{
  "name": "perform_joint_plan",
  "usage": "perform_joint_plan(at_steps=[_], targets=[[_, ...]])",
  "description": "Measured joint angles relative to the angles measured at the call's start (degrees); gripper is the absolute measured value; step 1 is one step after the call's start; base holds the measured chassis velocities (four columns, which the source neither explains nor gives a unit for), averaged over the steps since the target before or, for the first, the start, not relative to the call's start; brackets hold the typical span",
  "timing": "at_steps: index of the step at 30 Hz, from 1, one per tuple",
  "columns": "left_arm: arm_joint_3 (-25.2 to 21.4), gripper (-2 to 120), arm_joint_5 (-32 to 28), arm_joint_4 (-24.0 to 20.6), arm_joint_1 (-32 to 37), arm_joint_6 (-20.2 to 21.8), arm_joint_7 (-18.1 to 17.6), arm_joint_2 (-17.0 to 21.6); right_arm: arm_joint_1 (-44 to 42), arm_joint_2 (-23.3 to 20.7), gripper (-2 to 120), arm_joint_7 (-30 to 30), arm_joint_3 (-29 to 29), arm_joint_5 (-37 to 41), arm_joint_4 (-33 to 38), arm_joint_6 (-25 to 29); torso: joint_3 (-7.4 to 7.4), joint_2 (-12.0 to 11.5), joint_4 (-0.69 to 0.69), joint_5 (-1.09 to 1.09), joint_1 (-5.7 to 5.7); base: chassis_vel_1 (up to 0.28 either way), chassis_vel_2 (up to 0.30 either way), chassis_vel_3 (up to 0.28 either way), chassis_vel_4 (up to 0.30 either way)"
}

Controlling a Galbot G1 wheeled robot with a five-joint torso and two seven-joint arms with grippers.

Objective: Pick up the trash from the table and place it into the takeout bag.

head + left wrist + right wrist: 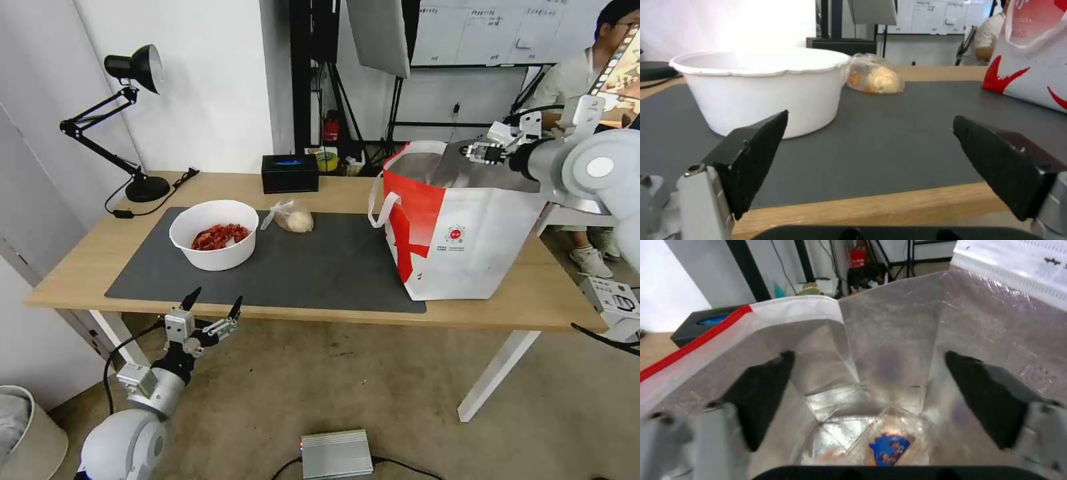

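1. Looking down from the head, the left gripper [215, 302] hangs spread wide and empty just off the near edge of the long light-wood table [73, 263], before the white round bowl of red shells [214, 235] and the clear bag with a beige lump [293, 217]. The right gripper [475, 152] sits over the mouth of the boxy white takeout bag with red side panel [460, 233].
2. Left wrist: fingers [756, 156] parted with nothing between them; approaching so low could shove or tip the bowl.
3. Right wrist: jaws apart, holding nothing, above a clear plastic tray [885, 440] lying on the foil bottom; withdrawing could snag the lining.

The table [347, 190] is light, matt wood under a dull grey mat [333, 260]. The takeout bag [467, 253] has crinkled, shiny foil lining; the white bowl [215, 233] looks like smooth plastic.
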Motion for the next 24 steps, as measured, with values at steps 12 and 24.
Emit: perform_joint_plan(at_steps=[12,24], targets=[[-0.2,100,0.1,-0.9,0.7,0.0,0.0,0.0,-12.5,-2.5,100,-17.3,6.5,-20.3,6.7,22.9,0.00,0.0,0.00,-0.01,-0.01,0.000,0.000,0.000,0.000],[0.3,100,-0.2,-1.1,0.7,0.0,-1.3,0.3,-34.2,-1.0,100,-22.6,14.5,-43.1,17.6,45.5,0.00,0.0,0.01,0.00,-0.01,0.000,0.000,0.000,0.000]])
